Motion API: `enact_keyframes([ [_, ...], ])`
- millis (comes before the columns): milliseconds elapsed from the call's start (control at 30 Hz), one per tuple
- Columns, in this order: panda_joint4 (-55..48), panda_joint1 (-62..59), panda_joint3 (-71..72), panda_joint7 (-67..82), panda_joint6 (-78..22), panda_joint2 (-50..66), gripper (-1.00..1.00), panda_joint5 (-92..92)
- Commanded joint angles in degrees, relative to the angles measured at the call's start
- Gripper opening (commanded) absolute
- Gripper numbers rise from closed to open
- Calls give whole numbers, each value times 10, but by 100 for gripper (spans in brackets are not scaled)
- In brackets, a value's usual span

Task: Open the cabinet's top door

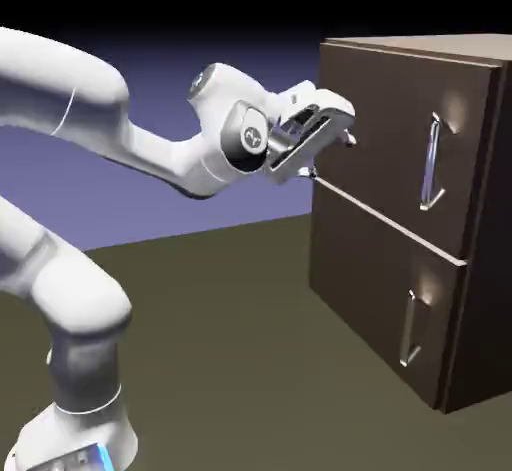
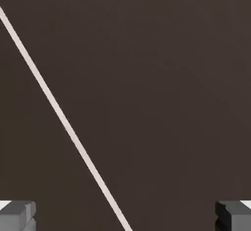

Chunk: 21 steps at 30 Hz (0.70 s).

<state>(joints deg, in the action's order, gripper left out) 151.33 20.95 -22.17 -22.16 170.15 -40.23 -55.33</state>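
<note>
a dull olive table (image 1: 220, 299) under a blue-violet backdrop. my fingers (image 1: 330, 149) are spread wide, holding nothing, close to the cabinet (image 1: 350, 259) at its near left edge, level with the seam between the doors. the top door (image 1: 400, 129) is shut. its handle (image 1: 431, 162), a long vertical bar, lies well off toward the exterior view's right, so i judge i must traverse that way.

The large dark brown wooden cabinet (image 1: 400, 209) runs off the exterior view's right edge, so its far side stays unseen. The white robot arm (image 1: 80, 109) is cut by the left edge. In the hand view, dark panel shows, crossed by a pale diagonal line, and the bottom edge cuts the grey fingertips (image 2: 17, 216)
</note>
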Motion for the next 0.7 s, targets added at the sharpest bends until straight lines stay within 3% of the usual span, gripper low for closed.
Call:
enact_keyframes([
  [0,-4,9,-10,9,-2,-3,100,-25],
  [667,-91,192,-210,192,-36,-72,100,-523],
])
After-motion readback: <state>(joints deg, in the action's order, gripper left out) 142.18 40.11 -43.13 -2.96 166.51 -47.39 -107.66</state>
